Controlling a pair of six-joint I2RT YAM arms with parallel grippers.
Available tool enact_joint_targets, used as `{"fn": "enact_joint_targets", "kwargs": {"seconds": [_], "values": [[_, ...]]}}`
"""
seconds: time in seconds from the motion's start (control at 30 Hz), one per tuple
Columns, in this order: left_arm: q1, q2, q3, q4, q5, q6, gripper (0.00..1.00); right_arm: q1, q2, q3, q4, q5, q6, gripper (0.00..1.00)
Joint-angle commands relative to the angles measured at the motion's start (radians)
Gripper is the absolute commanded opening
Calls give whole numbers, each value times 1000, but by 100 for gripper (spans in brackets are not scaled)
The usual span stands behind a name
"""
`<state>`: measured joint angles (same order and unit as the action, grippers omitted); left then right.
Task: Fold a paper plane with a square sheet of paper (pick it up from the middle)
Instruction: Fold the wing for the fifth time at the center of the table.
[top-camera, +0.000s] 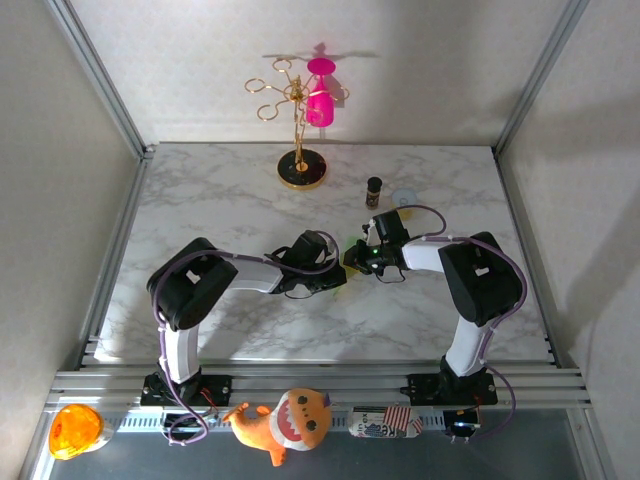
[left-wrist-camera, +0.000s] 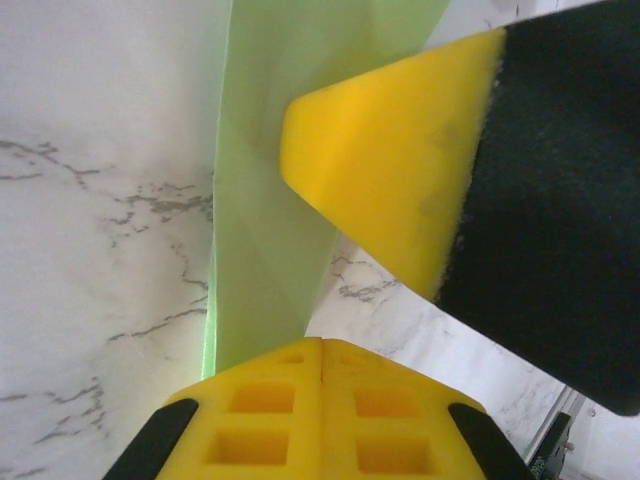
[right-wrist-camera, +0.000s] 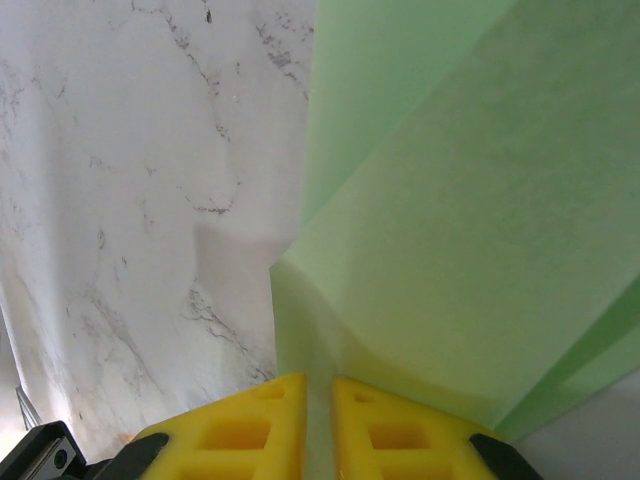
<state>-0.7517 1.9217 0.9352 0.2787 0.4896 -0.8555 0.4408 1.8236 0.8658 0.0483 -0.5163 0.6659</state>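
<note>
Gripping the folded green paper (left-wrist-camera: 265, 200), the left gripper (left-wrist-camera: 322, 348) is seen fully closed: its two yellow fingertips are pressed together, with the paper's lower end pinched between them. The right gripper (right-wrist-camera: 318, 388) is closed down to a thin slit, and the same paper is seen through that slit, not clamped in it. In the top view both grippers are found tip to tip at the middle of the marble table (top-camera: 220, 200), with a sliver of green visible between them. In the left wrist view the paper is seen as a narrow creased strip running up from the fingers over the marble; a yellow-tipped, black-backed finger (left-wrist-camera: 390, 170) of the right gripper is laid over its right side. In the right wrist view overlapping layers are seen, stepped along straight fold lines. Whether the paper is flat on the table or raised off it cannot be told. Further back, a gold rack (top-camera: 295, 110) with a pink cup (top-camera: 320, 100) hung on it, a small dark bottle (top-camera: 374, 190) and a pale cup (top-camera: 405, 198) are stood well apart from the paper.
</note>
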Motion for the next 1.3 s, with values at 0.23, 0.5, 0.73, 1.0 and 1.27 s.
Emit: {"fn": "enact_joint_targets", "kwargs": {"seconds": [0.23,0.5,0.73,1.0,1.27], "values": [[-12,14,5,-80,-49,39,3,3,76,-2,-96,100,-11,17],[-13,13,-13,-88,-54,47,2,4,97,12,-138,141,-9,17],[-18,-8,-20,-152,-28,124,0,4,107,21,-160,162,-11,17],[-32,-20,-5,-257,-32,216,0,4,120,30,-175,171,-12,17],[-34,-37,-1,-310,-19,282,0,5,132,42,-196,186,-13,17]]}}
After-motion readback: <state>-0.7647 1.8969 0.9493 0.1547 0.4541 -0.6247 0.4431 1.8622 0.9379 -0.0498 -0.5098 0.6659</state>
